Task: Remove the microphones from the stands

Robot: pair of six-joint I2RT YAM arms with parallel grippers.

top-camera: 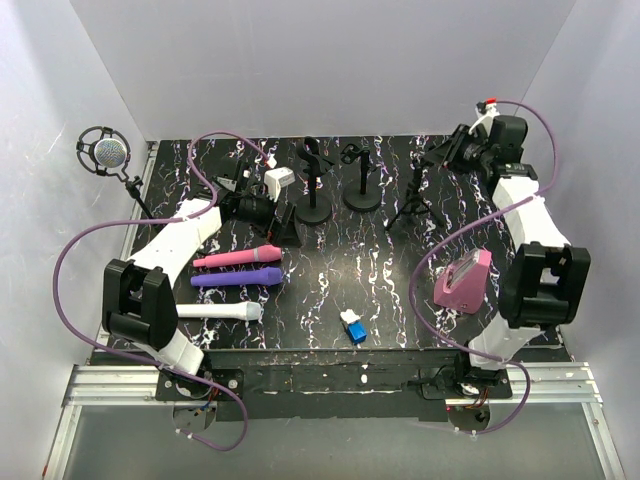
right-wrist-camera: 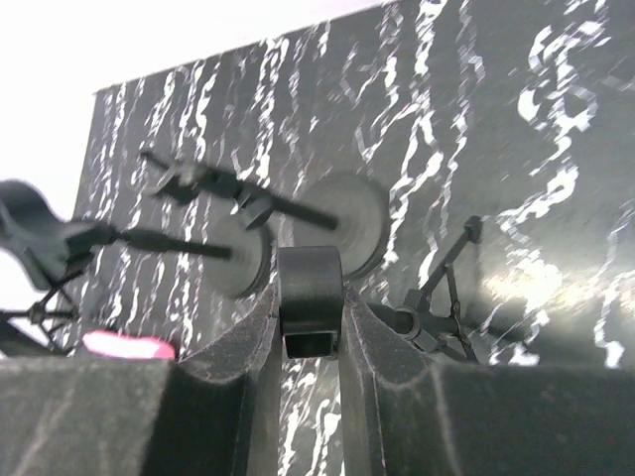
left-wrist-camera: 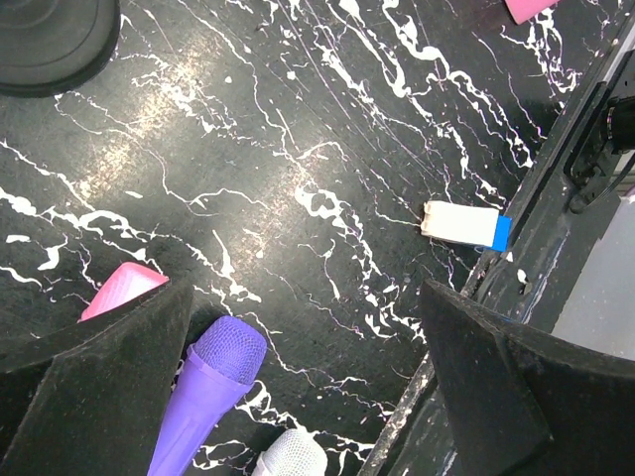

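A silver microphone in a round black shock mount [top-camera: 104, 152] sits on a thin stand at the far left, beyond the table's edge. My left gripper [top-camera: 285, 225] is open and empty over the table's left middle; in the left wrist view [left-wrist-camera: 306, 297] its jaws stand wide apart near the heads of three microphones. My right gripper [top-camera: 440, 152] is at the back right, shut on the black clip [right-wrist-camera: 310, 296] on top of a tripod stand [top-camera: 415, 205].
Pink [top-camera: 238, 258], purple [top-camera: 235, 279] and white [top-camera: 220, 311] microphones lie at the left. Two round-base stands [top-camera: 315, 190] [top-camera: 360, 180] stand at the back. A blue-white block [top-camera: 352, 327] lies near the front. A pink object [top-camera: 463, 280] rests by the right arm.
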